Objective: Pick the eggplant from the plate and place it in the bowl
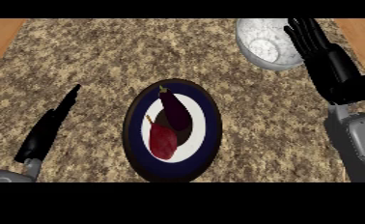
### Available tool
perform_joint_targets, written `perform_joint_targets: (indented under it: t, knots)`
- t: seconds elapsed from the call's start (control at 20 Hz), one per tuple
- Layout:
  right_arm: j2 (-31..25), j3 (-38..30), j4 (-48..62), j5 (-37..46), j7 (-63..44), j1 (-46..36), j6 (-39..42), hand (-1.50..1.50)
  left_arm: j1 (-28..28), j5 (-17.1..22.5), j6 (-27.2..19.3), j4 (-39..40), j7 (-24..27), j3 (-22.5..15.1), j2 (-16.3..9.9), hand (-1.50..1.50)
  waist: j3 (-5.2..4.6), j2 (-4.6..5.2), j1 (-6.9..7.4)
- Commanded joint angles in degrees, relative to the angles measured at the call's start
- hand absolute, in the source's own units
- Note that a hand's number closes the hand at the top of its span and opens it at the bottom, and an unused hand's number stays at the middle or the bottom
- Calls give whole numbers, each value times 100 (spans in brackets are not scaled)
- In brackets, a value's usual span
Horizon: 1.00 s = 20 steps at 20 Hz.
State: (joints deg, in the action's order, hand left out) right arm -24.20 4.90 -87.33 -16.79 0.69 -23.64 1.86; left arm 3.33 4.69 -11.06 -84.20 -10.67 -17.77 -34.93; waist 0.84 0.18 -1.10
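Lying on the dark-rimmed plate (172, 130) at the counter's (107, 59) centre, the eggplant (175, 110) touches a red pear-like fruit (163, 141) at its seven o'clock. The left hand (49, 126) — fingers straight, holding nothing — rests at nine o'clock. At two o'clock the right hand (324, 59), fingers released, overlaps the bowl's (265, 42) right rim.

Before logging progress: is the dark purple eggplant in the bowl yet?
Not yet. The dark purple eggplant lies on the dark-rimmed plate beside a red pear-shaped fruit.
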Motion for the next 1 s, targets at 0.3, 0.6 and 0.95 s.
perform_joint_targets:
  t: [0.3, 0.6, 0.95]
  knots:
    - [-33, 1034, 843, 716, 468, -1295, 1389, 150, 1075, 142, -463, -652, 391, 402, 582, 0, -121, 155, 845]
    - [764, 752, 2679, -877, 1715, -1447, 3500, -150, 1462, 56, -780, -656, 164, 370, 957, 0, -39, 263, 728]
    - [245, 1289, 3410, 622, 2653, -2728, 4409, -150, 1457, -48, -880, -368, 311, 420, 1084, 0, -74, 163, 621]
